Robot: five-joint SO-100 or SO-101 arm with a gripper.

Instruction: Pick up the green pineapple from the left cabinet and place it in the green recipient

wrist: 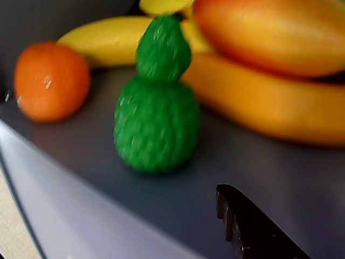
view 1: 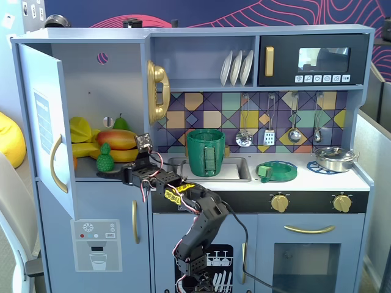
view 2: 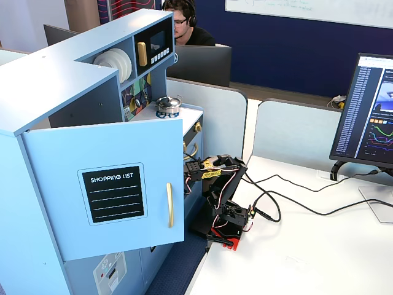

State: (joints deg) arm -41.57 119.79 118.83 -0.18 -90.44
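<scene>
**A:** None of the task's steps are done yet, imo. Green pineapple [wrist: 156,116] stands upright on the shelf of the left cabinet [view 1: 116,79], just ahead of my gripper [view 1: 125,175] and not touching it. Nothing grasped.

**B:** Jaws spread or pressed together?

**A:** Spread wide. Wrist view shows only one dark ridged finger [wrist: 253,229] at bottom right, below and right of the fruit; the other is out of frame. In a fixed view the tip sits at the shelf lip.

**B:** What's left then?

**A:** Basically everything: close in, pinch, back out, swing over to the green recipient [view 1: 205,152], which stands well off to the side opposite the open door, by the sink. Release there.

**B:** Room to move?

**A:** Tight-ish. Behind the pineapple, from the gripper's side: mango [wrist: 269,35] on top of bananas [wrist: 259,102], close behind and right of it. Orange [wrist: 51,81] ahead-left, a bit apart. I'd judge a wide approach could nudge these. Shelf front edge [wrist: 81,210] runs right under the wrist, so I've got to stay above it on the way out. Open door [view 1: 46,122] hangs on the far side from the pot, so exit path toward the pot looks free.
</scene>
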